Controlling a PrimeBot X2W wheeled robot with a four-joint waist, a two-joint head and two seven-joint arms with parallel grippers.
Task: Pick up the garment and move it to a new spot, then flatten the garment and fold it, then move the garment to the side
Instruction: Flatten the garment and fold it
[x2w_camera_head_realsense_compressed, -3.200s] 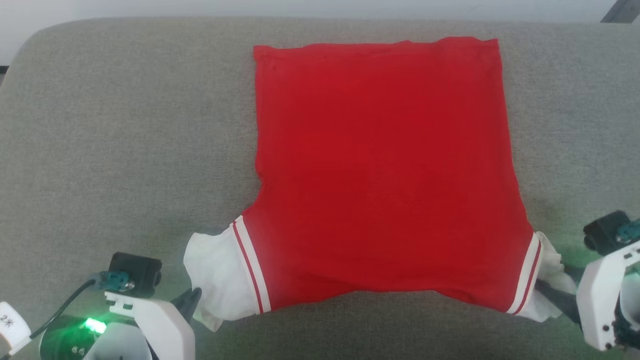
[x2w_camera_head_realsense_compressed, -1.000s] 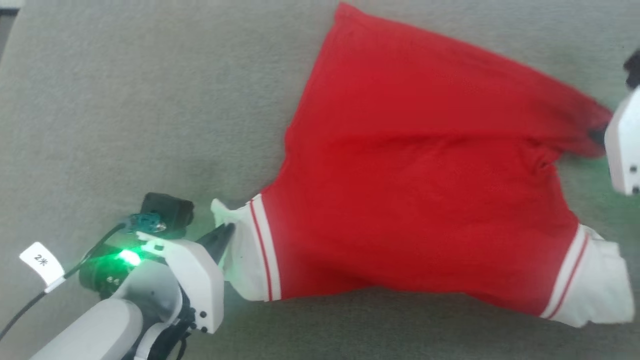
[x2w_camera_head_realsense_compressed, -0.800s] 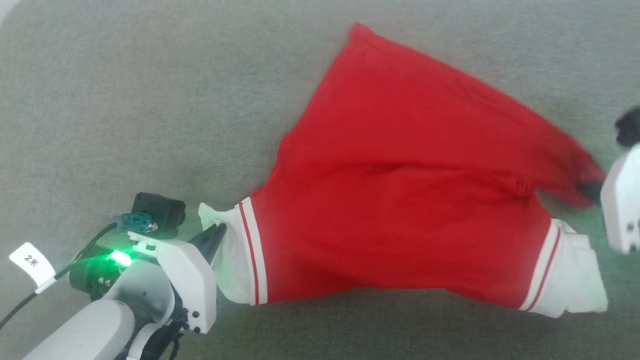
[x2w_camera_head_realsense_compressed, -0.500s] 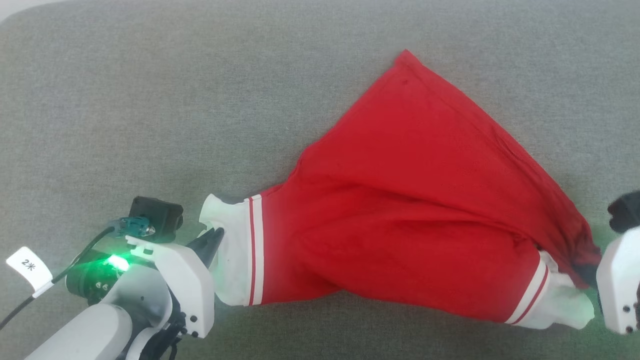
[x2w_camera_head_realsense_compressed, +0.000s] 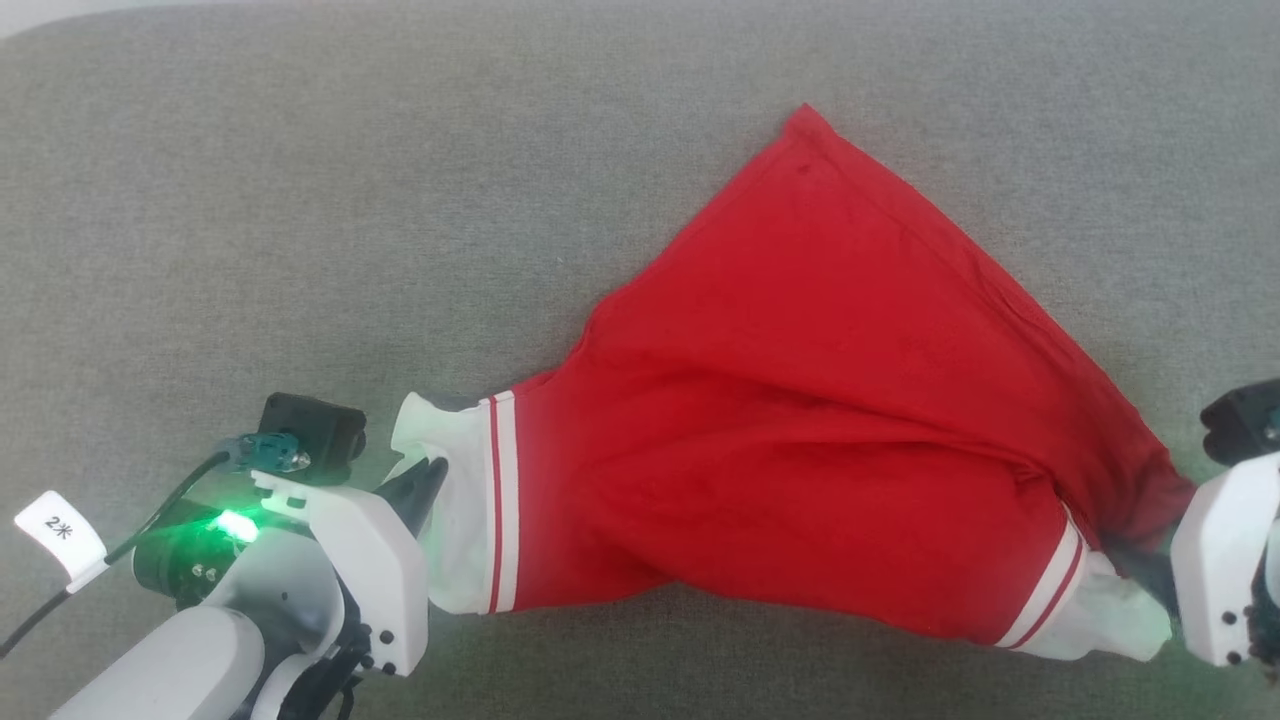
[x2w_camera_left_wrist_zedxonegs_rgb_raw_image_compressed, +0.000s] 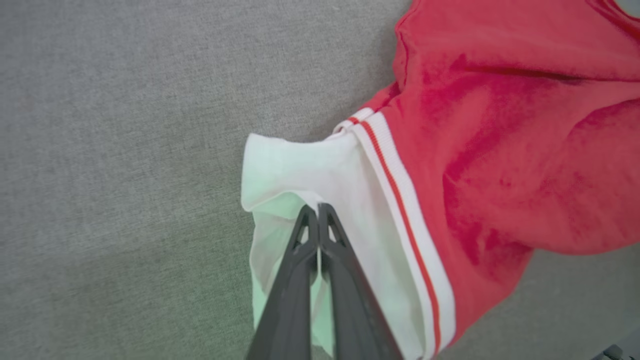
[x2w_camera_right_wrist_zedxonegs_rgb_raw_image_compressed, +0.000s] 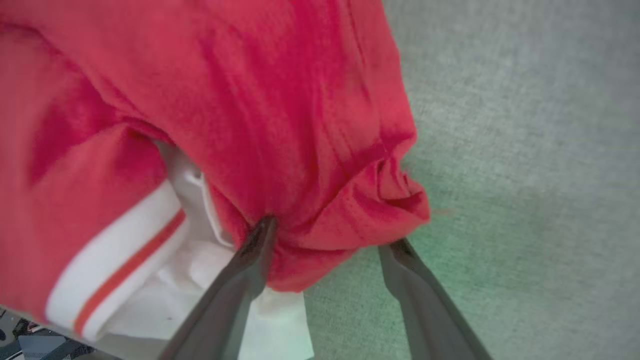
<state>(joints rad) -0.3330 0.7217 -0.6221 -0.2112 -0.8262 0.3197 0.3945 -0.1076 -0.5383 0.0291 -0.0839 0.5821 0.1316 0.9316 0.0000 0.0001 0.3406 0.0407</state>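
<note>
While left gripper (x2w_camera_left_wrist_zedxonegs_rgb_raw_image_compressed: 317, 207) tight on garment (x2w_camera_head_realsense_compressed: 820, 400), right gripper (x2w_camera_right_wrist_zedxonegs_rgb_raw_image_compressed: 331, 232) seemingly agape.

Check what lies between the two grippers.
The red shirt fills it in the head view, from the shut left gripper to the open right gripper.

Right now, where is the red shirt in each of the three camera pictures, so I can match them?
Head view: the garment spreads from the middle to the lower right, on the grey cushion.
Left wrist view: right half; the left fingers pinch its white sleeve at bottom centre.
Right wrist view: upper left; a bunched red corner sits between the parted right fingers.
Shared landmark: the grey cushion under it.
</note>
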